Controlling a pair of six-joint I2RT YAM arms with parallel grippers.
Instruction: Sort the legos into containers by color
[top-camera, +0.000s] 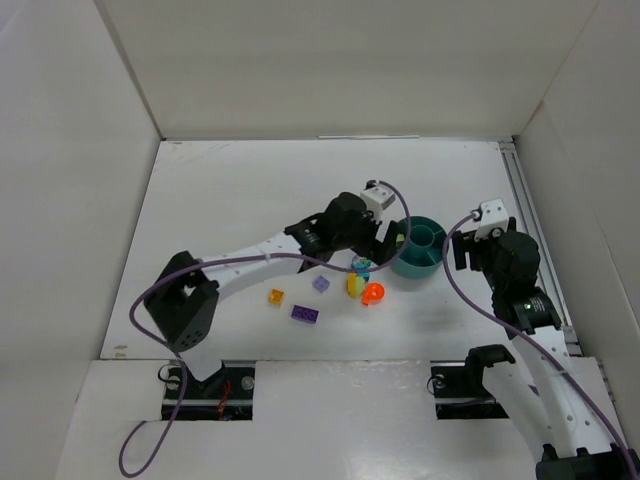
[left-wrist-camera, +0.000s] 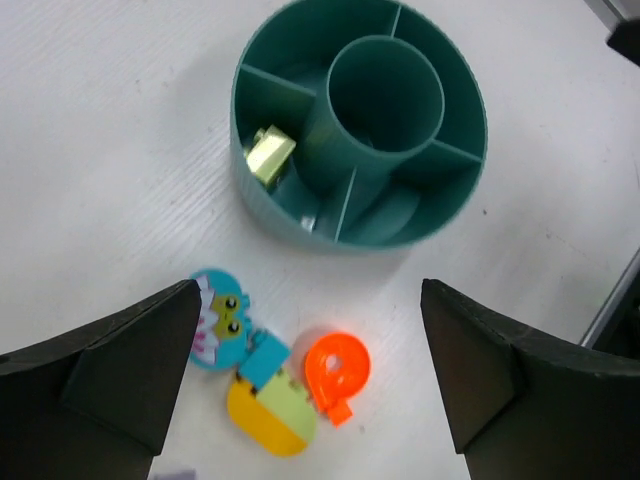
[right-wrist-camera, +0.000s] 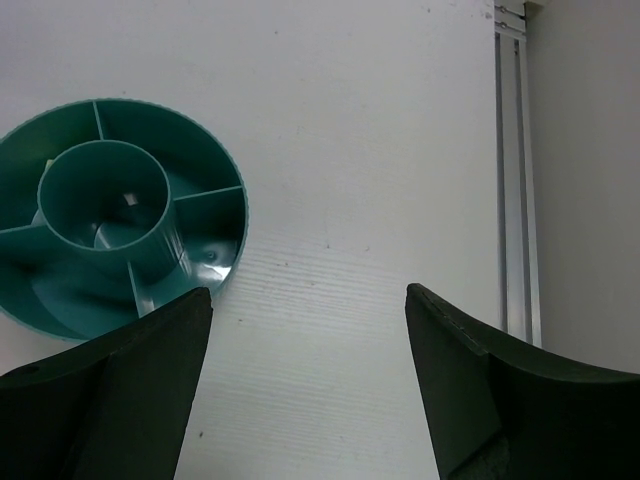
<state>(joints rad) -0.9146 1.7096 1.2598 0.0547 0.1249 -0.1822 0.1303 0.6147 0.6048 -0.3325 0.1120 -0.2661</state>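
Dark fingers (left-wrist-camera: 120, 370) of the left claw (left-wrist-camera: 310, 300) stand spread wide and hold nothing, hovering over the white counter (left-wrist-camera: 100, 150). Straight ahead of the claw sits the bowl (left-wrist-camera: 400, 240), with one pale yellow brick (left-wrist-camera: 270, 153) already in the outer compartment on the side of the claw's left finger; the other compartments look bare. Just below the fingertips, nearly centred between them, lies the red-orange piece (left-wrist-camera: 337, 372), with a yellow-green piece (left-wrist-camera: 272, 412) just beside it, perhaps touching, and a cyan piece (left-wrist-camera: 222, 322) close to the left finger. The step in hand looks like choosing and picking the next lego, and the red-orange one is the likely candidate. To do it well, the claw should draw back a little so the ring sits squarely between the jaws, come straight down, and close across the round body without catching the yellow-green neighbour. It should then carry the piece to a compartment other than the one with the yellow brick. An orange brick (top-camera: 276, 296), lavender brick (top-camera: 321, 284) and purple brick (top-camera: 306, 314) wait farther behind the claw. Across the bowl, the right claw (right-wrist-camera: 308, 290) is also spread and empty.
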